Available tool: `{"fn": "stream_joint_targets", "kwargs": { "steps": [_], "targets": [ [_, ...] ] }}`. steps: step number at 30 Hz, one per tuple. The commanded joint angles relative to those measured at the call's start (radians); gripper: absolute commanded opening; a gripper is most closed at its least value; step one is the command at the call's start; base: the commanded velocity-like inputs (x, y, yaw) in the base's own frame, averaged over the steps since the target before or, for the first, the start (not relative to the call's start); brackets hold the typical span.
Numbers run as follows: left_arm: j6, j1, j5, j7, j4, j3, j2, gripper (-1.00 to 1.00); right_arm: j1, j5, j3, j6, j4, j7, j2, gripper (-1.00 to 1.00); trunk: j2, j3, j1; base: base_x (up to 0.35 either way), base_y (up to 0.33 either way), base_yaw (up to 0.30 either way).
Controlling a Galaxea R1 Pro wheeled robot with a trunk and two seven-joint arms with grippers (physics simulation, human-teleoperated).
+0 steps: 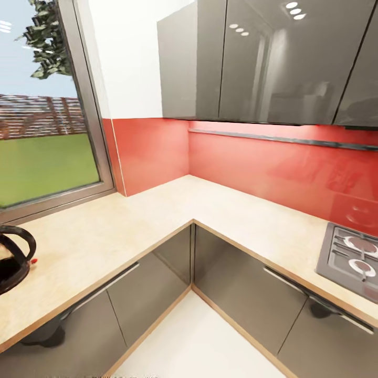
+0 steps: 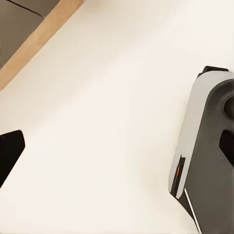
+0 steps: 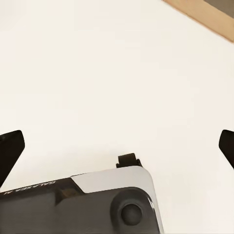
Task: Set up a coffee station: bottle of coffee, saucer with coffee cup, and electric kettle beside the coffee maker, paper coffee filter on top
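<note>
At the left edge of the head view, low in the frame, you have the electric kettle (image 1: 13, 257) standing on the L-shaped table (image 1: 157, 215), cut off by the picture's edge. A hob (image 1: 349, 260) sits at the right.

Judge the kettle rigid, glossy and likely slippery on its rounded body, heavier if filled; the arched black handle looks the better place to take hold.

Your left end effector (image 2: 9, 153) and right end effector (image 3: 117, 148) both hang over pale floor (image 2: 107, 122), fingertips spread wide, holding nothing.
</note>
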Motion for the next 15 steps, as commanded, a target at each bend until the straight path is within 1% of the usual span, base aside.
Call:
{"fn": "stream_joint_targets", "kwargs": {
  "steps": [1,15],
  "targets": [
    [-0.002,0.000,0.004,-0.003,-0.002,0.007,0.000,1.00,-0.001,-0.002,-0.003,-0.004,0.001,0.000,0.000,1.00,-0.001,-0.001,0.000,0.001,-0.003,0.276],
    [-0.003,0.000,0.004,-0.003,-0.002,0.007,0.000,1.00,-0.001,-0.002,-0.003,-0.004,0.001,0.000,0.000,1.00,-0.001,-0.001,0.000,0.000,-0.001,0.276]
  ]
}}
